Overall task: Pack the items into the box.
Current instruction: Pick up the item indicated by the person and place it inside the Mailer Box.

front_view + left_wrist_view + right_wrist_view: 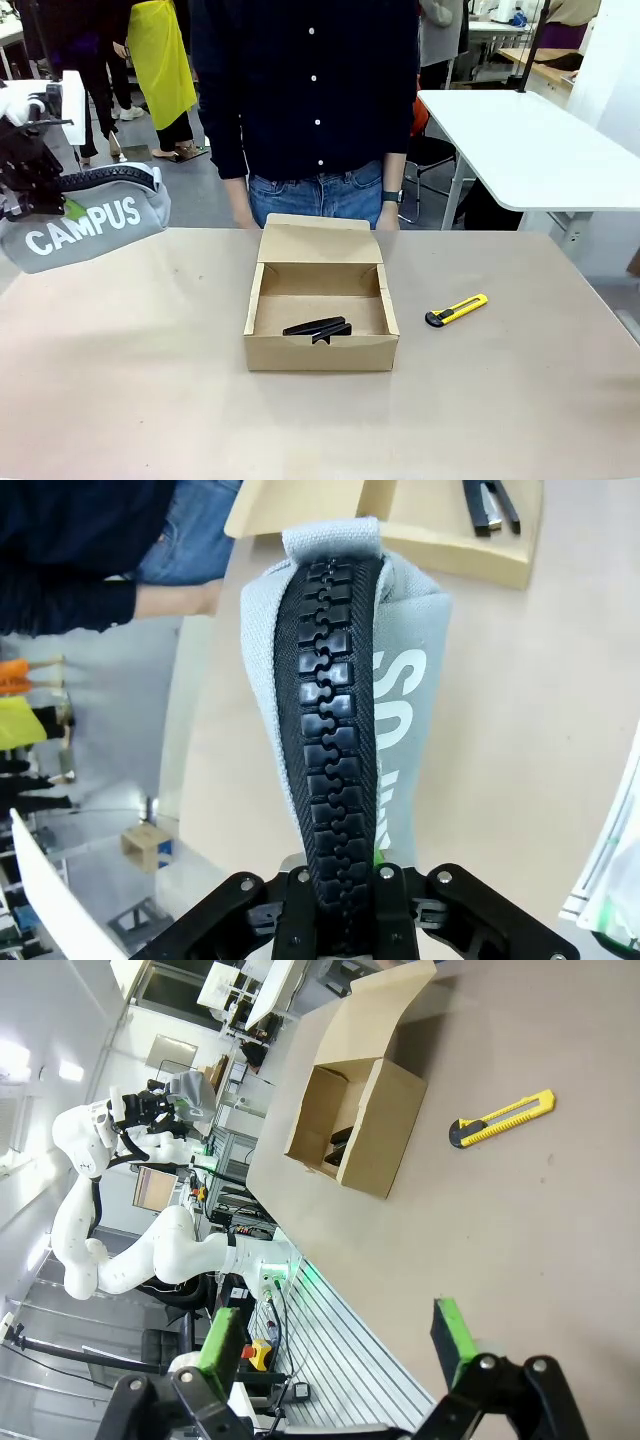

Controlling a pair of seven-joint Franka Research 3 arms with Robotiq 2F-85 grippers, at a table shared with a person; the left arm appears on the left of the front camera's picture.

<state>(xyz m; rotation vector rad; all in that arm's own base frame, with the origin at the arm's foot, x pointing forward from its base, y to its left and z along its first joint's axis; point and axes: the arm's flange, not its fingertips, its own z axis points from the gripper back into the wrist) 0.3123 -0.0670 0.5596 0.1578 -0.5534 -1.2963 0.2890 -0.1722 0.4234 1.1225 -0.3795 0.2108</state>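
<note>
Holding pouch [100, 218] aloft, left tool [58, 203] pointing down at a tilt

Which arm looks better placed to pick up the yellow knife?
Probably the right. The knife lies right of the box, on that arm's side, and the right gripper is open and empty. The left gripper is shut on the pouch, raised at the left.

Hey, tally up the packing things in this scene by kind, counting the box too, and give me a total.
zip pouch: 1
utility knife: 1
flat black object: 1
cardboard box: 1
Total: 4
</note>
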